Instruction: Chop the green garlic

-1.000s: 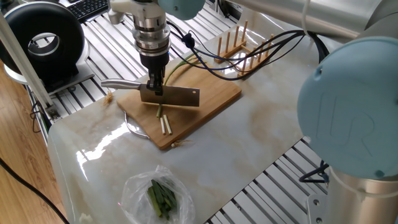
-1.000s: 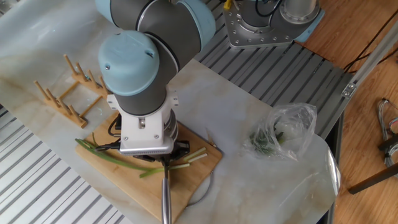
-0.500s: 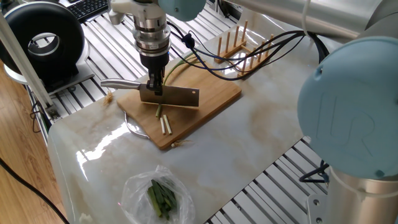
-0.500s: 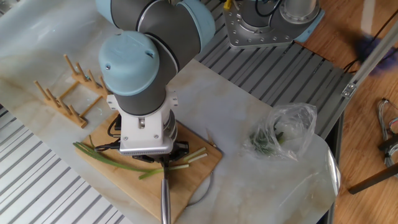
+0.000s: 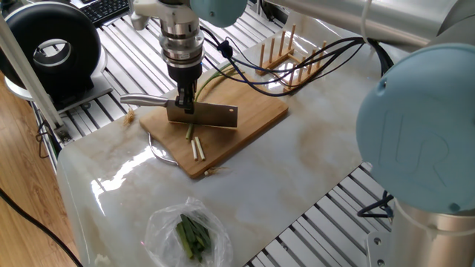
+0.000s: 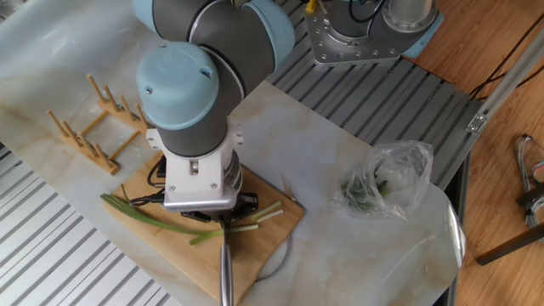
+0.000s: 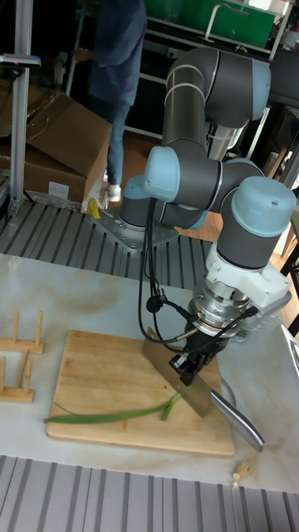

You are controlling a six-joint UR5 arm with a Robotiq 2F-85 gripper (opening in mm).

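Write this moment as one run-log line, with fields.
gripper: shut on knife | knife: blade down on green garlic | cutting board: cut sticks near edge | bag of leaves: on table, apart

We are seeing a bamboo cutting board lying on the marble table; a wooden dish rack is standing beyond it, and a clear plastic bag of dark green leaves is resting near the table edge

Marble tabletop on alu slats, wood floor, cardboard box.
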